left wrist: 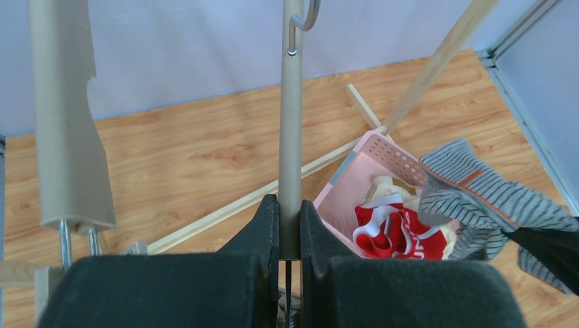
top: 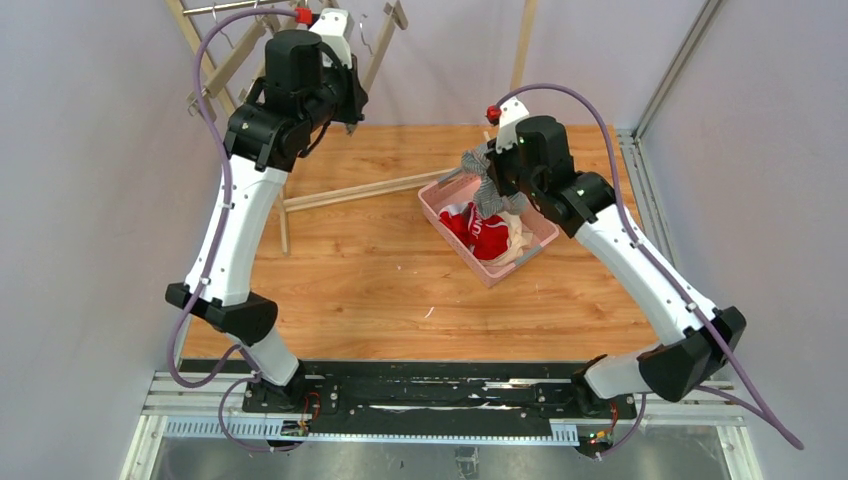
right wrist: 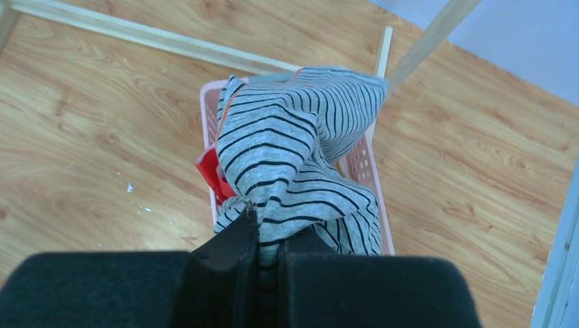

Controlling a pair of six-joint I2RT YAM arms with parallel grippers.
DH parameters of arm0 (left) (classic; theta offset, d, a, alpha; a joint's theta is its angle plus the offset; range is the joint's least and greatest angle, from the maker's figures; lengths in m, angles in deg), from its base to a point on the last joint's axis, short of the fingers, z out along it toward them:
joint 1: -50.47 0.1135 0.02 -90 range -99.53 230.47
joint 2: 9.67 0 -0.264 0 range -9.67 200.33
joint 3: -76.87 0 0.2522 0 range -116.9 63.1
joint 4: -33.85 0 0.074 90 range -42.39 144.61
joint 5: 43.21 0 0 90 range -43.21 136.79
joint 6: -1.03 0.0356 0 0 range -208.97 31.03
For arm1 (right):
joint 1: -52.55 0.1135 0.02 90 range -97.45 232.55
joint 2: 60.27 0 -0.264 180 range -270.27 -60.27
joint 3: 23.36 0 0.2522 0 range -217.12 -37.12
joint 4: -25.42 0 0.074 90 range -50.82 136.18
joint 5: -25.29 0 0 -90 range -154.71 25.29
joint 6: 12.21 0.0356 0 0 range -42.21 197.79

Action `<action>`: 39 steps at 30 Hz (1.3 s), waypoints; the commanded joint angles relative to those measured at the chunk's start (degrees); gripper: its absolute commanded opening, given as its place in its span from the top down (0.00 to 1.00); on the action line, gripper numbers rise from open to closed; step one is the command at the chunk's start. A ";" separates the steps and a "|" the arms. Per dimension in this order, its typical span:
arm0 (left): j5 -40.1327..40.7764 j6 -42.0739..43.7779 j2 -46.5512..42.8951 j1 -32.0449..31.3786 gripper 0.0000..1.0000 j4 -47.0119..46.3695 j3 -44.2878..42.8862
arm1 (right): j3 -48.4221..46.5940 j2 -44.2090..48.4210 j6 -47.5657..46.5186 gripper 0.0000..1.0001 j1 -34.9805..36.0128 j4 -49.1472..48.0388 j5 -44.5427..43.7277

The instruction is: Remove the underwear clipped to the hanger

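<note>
Your right pincer (right wrist: 267, 249) is clamping a bunched fold of the grey-and-white striped shorts (right wrist: 293, 150), its jaws nearly together on the cloth. The rest of the garment is hanging out ahead of the fingertips, directly over the pink basket (left wrist: 394, 158). Below that pincer, inside the basket, the red shorts with white trim (left wrist: 392, 232) are lying crumpled. The cream shorts (left wrist: 384, 186) are lying against them on the side nearer the basket's right-hand wall. Your left pincer (left wrist: 290, 229) is gripping narrowly on a beige rod (left wrist: 291, 123) of the hanger, which is running straight out from between its fingers. The basket is sitting off to that pincer's right on the wooden tabletop (left wrist: 171, 164).
</note>
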 commanded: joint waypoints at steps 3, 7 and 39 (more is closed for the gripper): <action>-3.07 -0.60 2.66 0.93 1.00 -1.27 -6.06 | 4.49 -5.45 -0.64 0.99 -4.89 -4.85 3.55; -4.02 -1.01 3.68 1.11 1.00 -1.63 -7.54 | 7.05 -11.74 0.92 0.99 -7.36 -6.72 6.89; -5.55 -3.69 7.13 5.45 1.00 -8.63 -10.94 | 19.78 8.83 1.33 0.28 -7.02 -6.35 -1.66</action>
